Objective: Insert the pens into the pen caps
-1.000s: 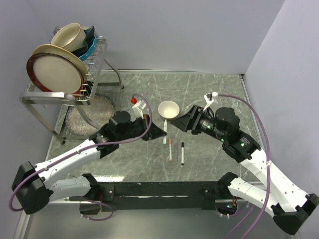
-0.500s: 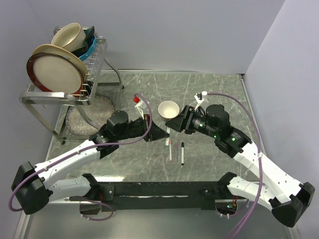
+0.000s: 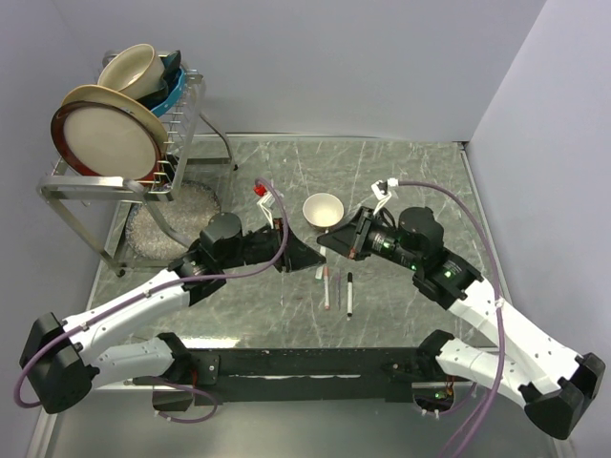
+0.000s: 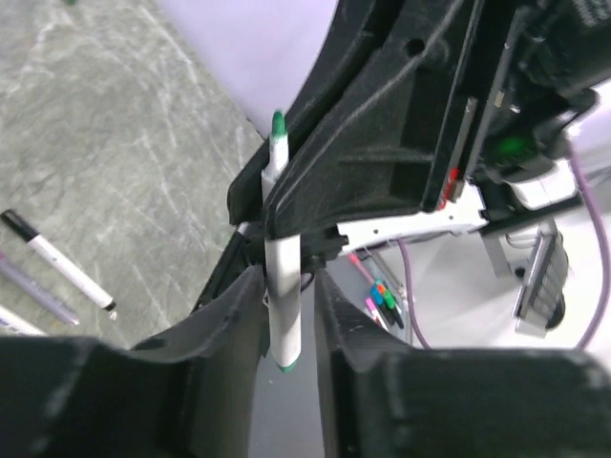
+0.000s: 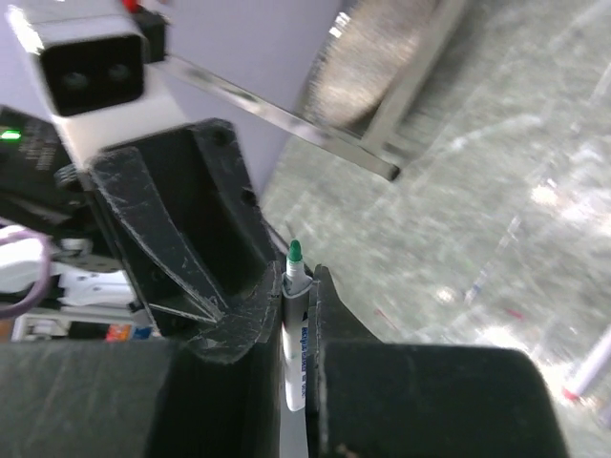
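A white-barrelled pen [image 4: 284,296] with a green tip [image 5: 295,251] is held in the air between both grippers over the middle of the table. My right gripper [image 5: 299,286] is shut on the pen's barrel just below the tip. My left gripper [image 4: 286,286] stands open round the lower end, with a gap at one finger. In the top view the two grippers meet, left gripper [image 3: 307,256] and right gripper [image 3: 332,242]. Three more pens [image 3: 349,294] [image 3: 327,289] lie side by side on the table just below them. A pen cap shows on the black one.
A small cream bowl [image 3: 323,209] stands just behind the grippers. A metal dish rack [image 3: 119,181] with plates and bowls stands at the back left, over a round woven mat [image 3: 177,221]. The table's walls rise at the back and right.
My right gripper moved left to the pen in the left gripper and shut on it. The left gripper's jaws then loosened from shut to slightly open.
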`<action>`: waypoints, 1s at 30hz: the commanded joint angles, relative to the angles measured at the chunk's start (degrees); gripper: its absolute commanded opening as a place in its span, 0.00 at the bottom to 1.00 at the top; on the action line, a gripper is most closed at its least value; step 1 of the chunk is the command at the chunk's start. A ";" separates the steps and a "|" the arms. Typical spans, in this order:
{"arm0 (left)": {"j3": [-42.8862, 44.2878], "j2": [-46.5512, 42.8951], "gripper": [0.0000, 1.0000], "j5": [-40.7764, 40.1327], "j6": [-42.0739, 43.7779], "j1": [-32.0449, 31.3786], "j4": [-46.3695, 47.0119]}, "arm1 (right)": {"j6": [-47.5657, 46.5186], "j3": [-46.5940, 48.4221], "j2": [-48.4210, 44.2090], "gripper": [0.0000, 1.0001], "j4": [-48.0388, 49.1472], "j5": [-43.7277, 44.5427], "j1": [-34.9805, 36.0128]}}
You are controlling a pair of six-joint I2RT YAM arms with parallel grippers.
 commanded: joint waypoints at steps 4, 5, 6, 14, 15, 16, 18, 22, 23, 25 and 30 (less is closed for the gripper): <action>0.55 -1.69 0.35 5.59 -0.70 -0.39 5.16 | 0.02 -1.95 -5.63 0.00 12.09 -1.42 0.37; 0.64 -1.51 0.36 6.03 -0.79 -0.39 5.33 | -0.16 -1.77 -5.72 0.00 11.92 -1.60 0.37; 0.64 -1.34 0.35 6.47 -0.88 -0.39 5.51 | -0.42 -1.42 -5.63 0.00 11.83 -1.69 0.37; 0.11 0.33 0.23 9.01 -2.02 -0.39 8.32 | -0.78 -1.16 -4.93 0.00 12.35 -3.71 0.37; 0.37 0.51 0.15 9.28 -1.85 -0.39 8.32 | -0.69 -1.33 -5.02 0.00 12.53 -3.79 0.37; 0.55 0.77 0.08 9.37 -1.76 -0.39 8.06 | -0.78 -1.25 -4.93 0.00 12.44 -3.80 0.37; 0.99 0.86 0.01 8.76 -1.23 -0.39 6.92 | -0.95 -0.46 -4.76 0.13 10.79 -3.45 0.37; 1.25 -1.59 0.01 4.46 1.22 -0.39 3.59 | -4.19 2.53 -5.19 0.45 5.25 -0.20 0.37; 1.43 -2.38 0.01 3.06 2.89 -0.39 2.19 | -4.81 3.23 -6.15 0.48 3.50 0.68 0.37; 2.92 -4.92 0.01 -2.48 4.82 -0.30 -2.91 | -7.53 3.50 -7.21 0.54 1.47 5.77 0.37; 8.01 -10.03 0.01 -14.61 12.29 -0.21 -13.46 | -12.19 1.22 -10.46 0.60 -4.87 18.43 0.20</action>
